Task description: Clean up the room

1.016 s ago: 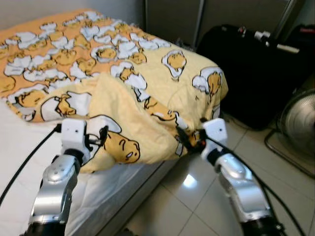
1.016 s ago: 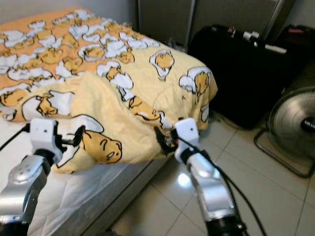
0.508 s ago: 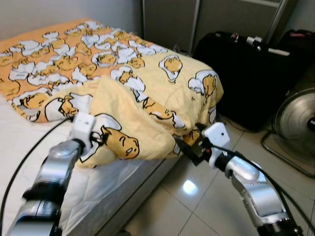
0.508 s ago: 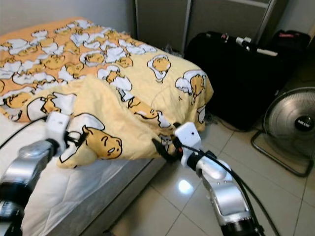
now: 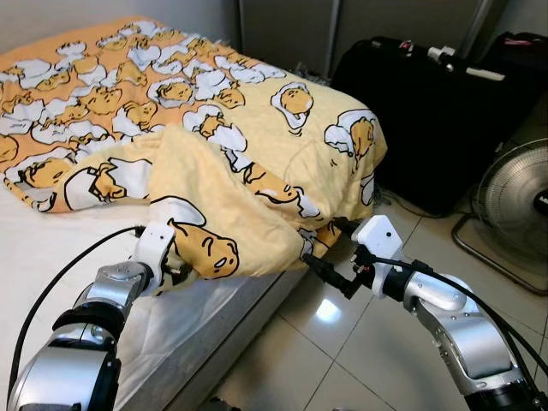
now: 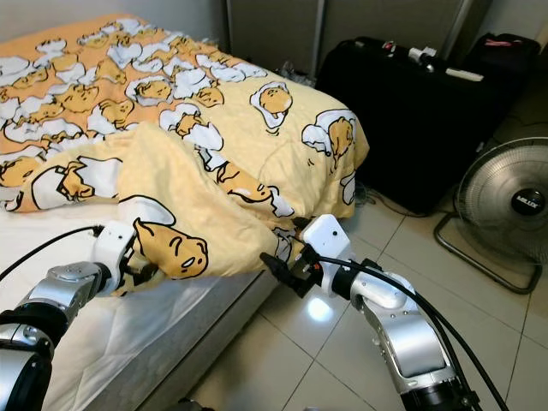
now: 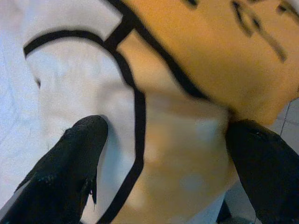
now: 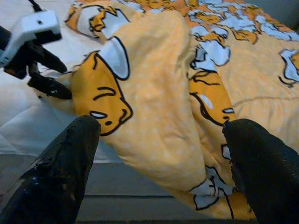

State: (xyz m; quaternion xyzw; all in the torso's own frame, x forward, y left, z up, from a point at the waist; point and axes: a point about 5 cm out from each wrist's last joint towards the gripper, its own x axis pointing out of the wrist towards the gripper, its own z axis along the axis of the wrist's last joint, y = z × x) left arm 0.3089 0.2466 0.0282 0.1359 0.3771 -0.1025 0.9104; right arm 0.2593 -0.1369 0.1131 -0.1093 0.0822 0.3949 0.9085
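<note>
The yellow egg-print comforter (image 5: 231, 188) lies rumpled on the bed (image 5: 51, 257), one corner folded back. The left gripper (image 5: 171, 261) straddles that folded edge with fingers spread, unclenched; the right gripper (image 5: 330, 272) hangs released just beside the overhanging corner, apparently preparing to spread it.

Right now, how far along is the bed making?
Done: little; the yellow cartoon-print blanket lies bunched, its near corner folded back off the white mattress. In hand: left gripper sits at the folded edge, jaws open around it; right gripper, jaws open, hovers off the corner. Left: grip, spread flat.
</note>
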